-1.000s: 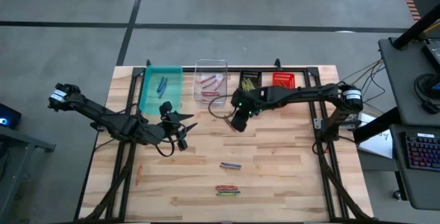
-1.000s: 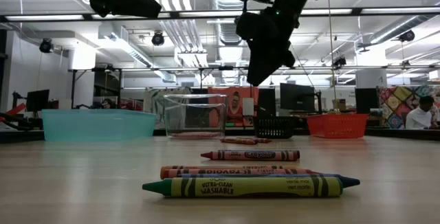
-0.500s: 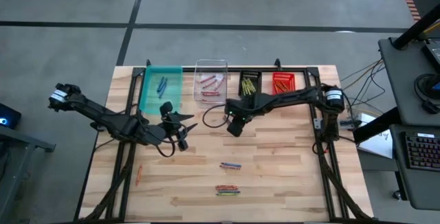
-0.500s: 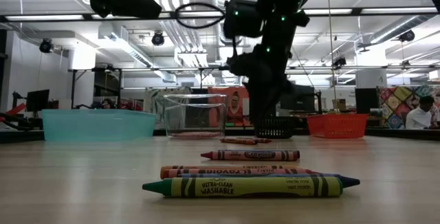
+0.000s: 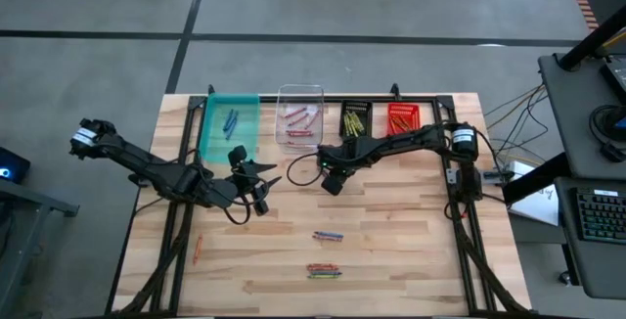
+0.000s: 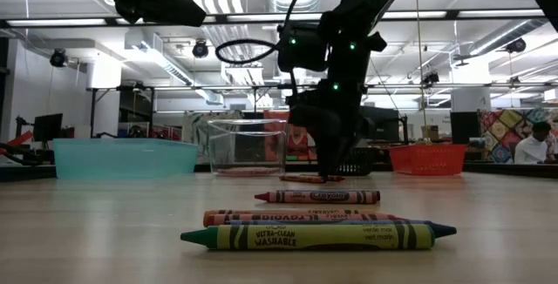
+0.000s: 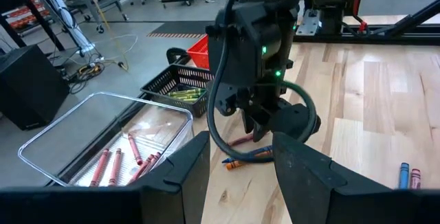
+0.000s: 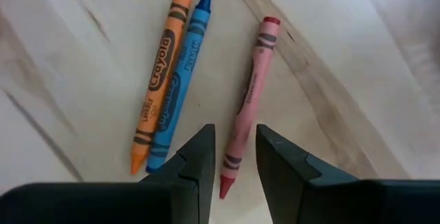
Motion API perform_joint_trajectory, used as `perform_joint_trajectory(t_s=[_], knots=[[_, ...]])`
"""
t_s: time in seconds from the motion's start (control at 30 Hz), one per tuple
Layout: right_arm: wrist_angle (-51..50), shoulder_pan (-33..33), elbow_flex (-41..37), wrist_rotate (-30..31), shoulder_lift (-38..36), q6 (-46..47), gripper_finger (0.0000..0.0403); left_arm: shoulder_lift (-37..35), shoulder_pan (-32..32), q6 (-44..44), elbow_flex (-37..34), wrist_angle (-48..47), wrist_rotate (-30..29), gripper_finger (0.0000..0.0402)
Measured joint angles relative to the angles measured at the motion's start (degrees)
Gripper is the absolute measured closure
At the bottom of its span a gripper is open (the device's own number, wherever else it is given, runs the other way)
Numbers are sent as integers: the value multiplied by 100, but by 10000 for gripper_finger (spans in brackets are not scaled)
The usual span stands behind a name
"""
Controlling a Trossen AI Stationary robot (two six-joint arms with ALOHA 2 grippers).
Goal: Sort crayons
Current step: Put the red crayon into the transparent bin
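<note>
An orange crayon (image 8: 159, 73), a blue crayon (image 8: 180, 80) and a pink crayon (image 8: 251, 86) lie flat on the wood in front of the clear bin. My right gripper (image 8: 235, 131) is open and low over them (image 5: 331, 184). Its fingers stand on either side of the pink crayon's lower end; I cannot see that they touch it. My left gripper (image 7: 240, 176) is open and empty, held above the table's left middle (image 5: 256, 190). More crayons (image 5: 328, 235) (image 5: 323, 271) lie near the front edge. In the low view they are in the foreground (image 6: 318, 235).
Four bins stand in a row at the far edge: teal (image 5: 229, 123) with blue crayons, clear (image 5: 299, 115) with red ones, black (image 5: 354, 120) with yellow ones, and red (image 5: 403, 116). A single orange crayon (image 5: 197, 250) lies near the left edge. Bare wood lies between the two arms.
My right gripper has come down from well above the table to just over the three crayons in front of the clear bin, shifting a little toward the table's left and near edges. The crayons have not moved.
</note>
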Motion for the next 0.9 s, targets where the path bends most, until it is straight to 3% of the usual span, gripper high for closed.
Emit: perform_joint_trajectory(t_s=[0.4, 0.9], knots=[[66, 3, 11, -2, 232, 0, 387, -6, 0, 24, 11, 0, -2, 260], [-315, -9, 282, 83, -157, -274, 390, 64, 0, -2, 9, -50, -2, 260]])
